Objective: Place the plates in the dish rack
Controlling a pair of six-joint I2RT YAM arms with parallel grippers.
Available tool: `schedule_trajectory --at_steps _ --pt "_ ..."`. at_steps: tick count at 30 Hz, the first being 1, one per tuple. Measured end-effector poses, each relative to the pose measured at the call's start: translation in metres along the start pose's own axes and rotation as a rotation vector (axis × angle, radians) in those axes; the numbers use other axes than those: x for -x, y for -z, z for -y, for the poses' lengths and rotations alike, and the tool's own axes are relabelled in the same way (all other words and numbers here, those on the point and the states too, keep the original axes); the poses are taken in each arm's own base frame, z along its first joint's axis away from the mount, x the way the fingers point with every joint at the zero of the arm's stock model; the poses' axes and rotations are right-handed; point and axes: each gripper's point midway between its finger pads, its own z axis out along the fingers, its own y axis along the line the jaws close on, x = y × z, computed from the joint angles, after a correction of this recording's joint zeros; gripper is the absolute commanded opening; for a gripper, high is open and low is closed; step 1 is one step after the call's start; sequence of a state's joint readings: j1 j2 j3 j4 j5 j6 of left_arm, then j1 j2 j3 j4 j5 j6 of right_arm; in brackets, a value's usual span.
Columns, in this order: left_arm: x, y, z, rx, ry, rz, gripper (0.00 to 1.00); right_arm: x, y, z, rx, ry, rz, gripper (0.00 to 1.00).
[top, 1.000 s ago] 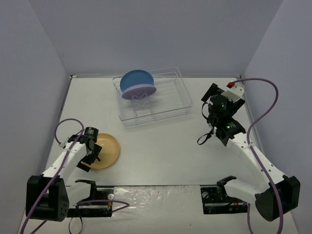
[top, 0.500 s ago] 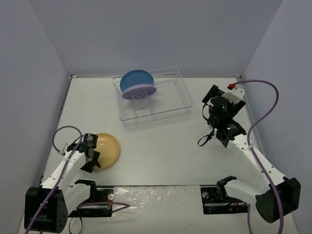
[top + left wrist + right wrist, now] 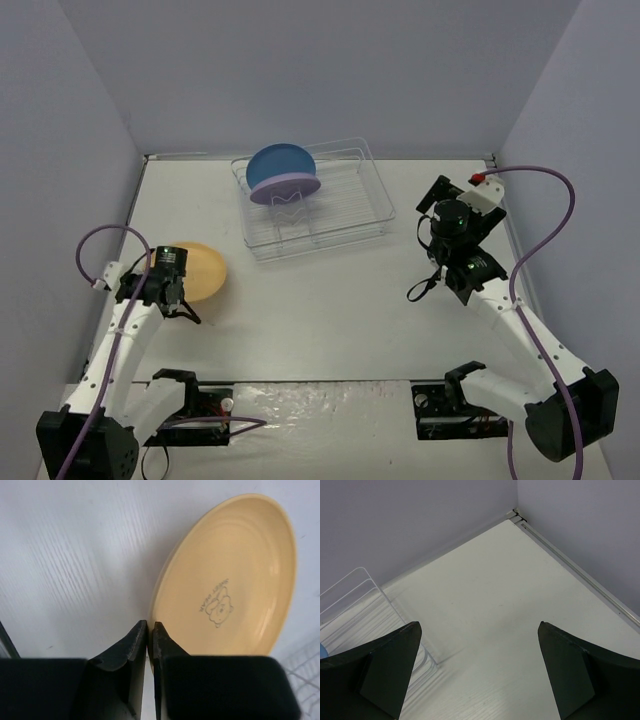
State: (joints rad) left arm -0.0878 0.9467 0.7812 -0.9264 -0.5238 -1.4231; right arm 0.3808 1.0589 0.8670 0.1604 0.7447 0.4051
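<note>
the left gripper (image 3: 149, 630) has its two dark jaws drawn almost together, pinching the thin near rim of the yellow plate (image 3: 225, 580). the plate fans away from the fingertips, tilted, its hollow face with a small printed mark turned toward the wrist camera. from overhead it sits at the left side of the white table (image 3: 330, 300), apparently raised, with a soft shadow beneath it. further out, at the back of the table, the clear wire dish rack (image 3: 370, 200) holds the blue plate (image 3: 280, 162) upright at its left end, and the lavender plate (image 3: 285, 188) rests just in front of it, standing steeper. the right gripper (image 3: 479, 630) hangs with jaws spread wide and empty, well off to the right of the rack. the likely risks: a grip this narrow on a smooth rim may let the plate swing or slip during the carry, and a poorly lined-up entry could knock the leaning lavender plate or shove the light rack.
</note>
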Motion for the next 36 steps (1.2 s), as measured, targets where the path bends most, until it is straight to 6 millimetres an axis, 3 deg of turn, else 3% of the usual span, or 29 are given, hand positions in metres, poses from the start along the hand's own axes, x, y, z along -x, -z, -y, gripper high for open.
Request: schedule_trajectory --at_steps 7,11,16,19,24,26,32,36 --pt "0.088 0.063 0.049 -0.310 0.046 0.258 0.00 0.001 0.000 0.001 -0.001 0.011 0.002 1.00" --pt "0.115 0.100 0.103 -0.549 -0.087 0.353 0.00 0.001 0.000 0.003 -0.007 0.031 0.003 1.00" --pt "0.140 0.167 0.200 -0.854 -0.389 0.503 0.00 0.000 -0.001 0.004 -0.014 0.051 0.003 1.00" --pt "0.120 0.198 0.243 -0.995 -0.631 0.614 0.00 -0.004 -0.004 0.004 -0.020 0.069 -0.002 1.00" --pt "0.051 0.247 0.272 -1.192 -1.079 0.822 0.00 -0.017 -0.010 0.004 -0.032 0.109 -0.029 1.00" --pt "0.034 0.258 0.279 -1.229 -1.191 0.895 0.00 -0.021 -0.010 0.005 -0.037 0.121 -0.040 1.00" --pt "0.013 0.275 0.300 -1.195 -1.408 1.161 0.00 -0.027 -0.009 0.013 -0.063 0.137 -0.066 1.00" --pt "-0.007 0.269 0.307 -1.148 -1.519 1.270 0.00 -0.031 -0.006 0.021 -0.078 0.140 -0.076 1.00"
